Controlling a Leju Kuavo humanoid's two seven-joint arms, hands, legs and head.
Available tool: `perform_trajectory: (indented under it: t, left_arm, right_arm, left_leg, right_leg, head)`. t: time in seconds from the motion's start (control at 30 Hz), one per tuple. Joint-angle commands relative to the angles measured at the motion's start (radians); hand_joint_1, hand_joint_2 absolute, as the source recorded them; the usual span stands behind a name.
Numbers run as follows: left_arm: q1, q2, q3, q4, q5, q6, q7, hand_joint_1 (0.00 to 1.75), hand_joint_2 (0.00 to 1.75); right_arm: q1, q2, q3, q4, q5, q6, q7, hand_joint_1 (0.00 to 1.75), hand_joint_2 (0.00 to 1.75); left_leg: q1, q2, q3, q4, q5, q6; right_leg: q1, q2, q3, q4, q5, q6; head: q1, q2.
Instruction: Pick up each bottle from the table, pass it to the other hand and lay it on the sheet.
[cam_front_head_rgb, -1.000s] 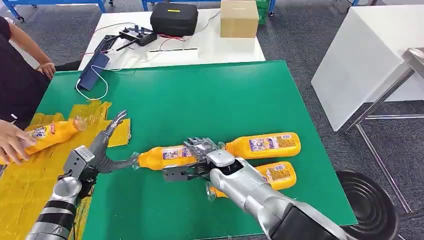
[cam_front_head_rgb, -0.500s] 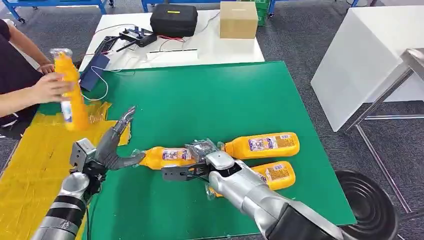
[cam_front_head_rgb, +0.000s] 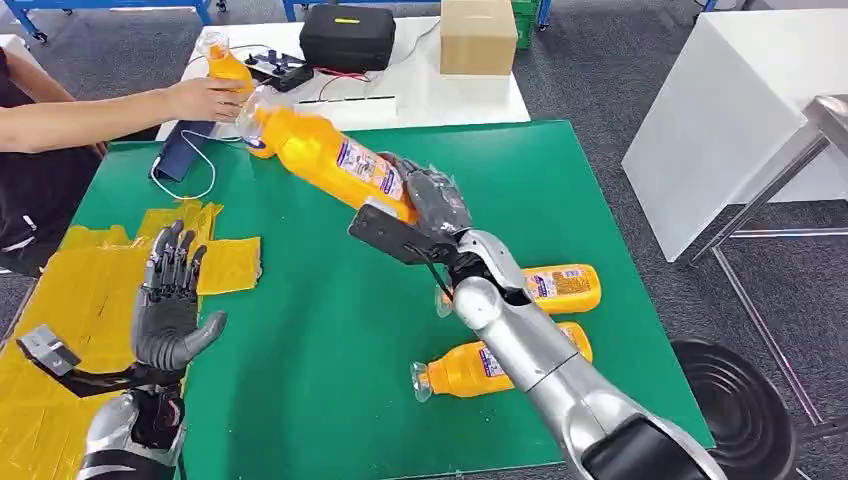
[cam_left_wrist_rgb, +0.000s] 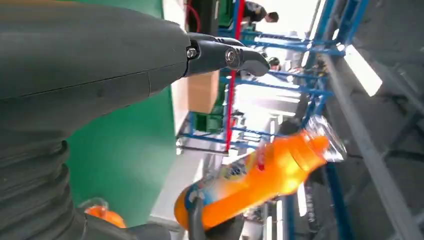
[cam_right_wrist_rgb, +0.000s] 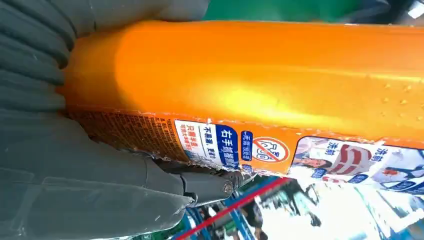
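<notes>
My right hand (cam_front_head_rgb: 432, 205) grips an orange bottle (cam_front_head_rgb: 325, 155) by its base and holds it high above the green table (cam_front_head_rgb: 420, 180), its neck pointing to the far left. The same bottle (cam_right_wrist_rgb: 260, 75) is clasped by the fingers in the right wrist view, and it appears in the air as the orange bottle (cam_left_wrist_rgb: 250, 175) in the left wrist view. My left hand (cam_front_head_rgb: 170, 300) is open, fingers up, over the edge of the yellow sheet (cam_front_head_rgb: 70, 330). Two more orange bottles (cam_front_head_rgb: 560, 285) (cam_front_head_rgb: 480, 368) lie on the table by my right arm.
A person at the far left reaches over the table's back edge, holding another orange bottle (cam_front_head_rgb: 228, 68) in a hand (cam_front_head_rgb: 205, 98). A white table behind carries a black case (cam_front_head_rgb: 347, 37), a cardboard box (cam_front_head_rgb: 478, 37) and cables. A black bin (cam_front_head_rgb: 740, 410) stands at the right.
My right hand has lifted the bottle off the table and raised it up and to the back. My left hand has drawn back over the sheet. The person carried their bottle away to the back.
</notes>
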Motion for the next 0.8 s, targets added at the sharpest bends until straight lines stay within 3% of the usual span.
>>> perform_trajectory:
  t: [0.03,0.27,0.43,0.6,0.8]
  left_arm:
    - [0.014,-0.058,0.049,-0.052,0.006,0.0,0.008,0.0,1.75]
    - [0.045,-0.078,0.046,-0.062,0.115,-0.044,0.056,0.0,1.75]
    - [0.092,-0.067,-0.047,-0.014,0.414,-0.24,0.188,0.0,1.75]
    - [0.131,-0.049,-0.146,-0.044,0.488,-0.263,0.204,0.0,1.75]
    - [0.154,-0.027,-0.171,-0.072,0.519,-0.268,0.206,0.0,1.75]
  right_arm:
    - [-0.003,-0.052,-0.028,-0.113,-0.007,0.009,-0.001,1.75,1.75]
    - [0.026,-0.051,-0.01,-0.129,-0.005,0.016,-0.003,1.75,1.75]
    - [0.038,-0.012,0.059,-0.078,-0.01,0.063,-0.027,1.75,1.75]
    - [0.077,0.047,0.18,-0.037,0.008,0.09,-0.059,1.75,1.75]
    - [0.104,0.072,0.287,-0.017,0.027,0.105,-0.059,1.75,1.75]
  left_leg:
    - [0.001,-0.002,0.0,0.001,0.0,0.0]
    - [0.001,-0.002,0.001,0.001,-0.001,0.0]
    - [0.0,0.0,0.002,-0.001,0.0,0.0]
    - [0.0,0.001,0.001,-0.001,0.0,0.0]
    - [0.001,0.001,0.002,-0.001,-0.001,-0.001]
  right_leg:
    - [0.001,0.0,0.001,0.0,0.0,0.0]
    - [0.001,0.0,0.001,0.0,-0.001,0.0]
    - [0.0,0.001,0.001,0.0,0.0,0.0]
    - [0.0,0.002,0.001,-0.001,0.0,0.0]
    - [0.001,0.002,0.002,-0.001,-0.001,0.0]
  head:
    - [0.0,0.0]
    - [0.0,0.0]
    - [0.0,0.0]
    - [0.0,0.0]
    - [0.0,0.0]
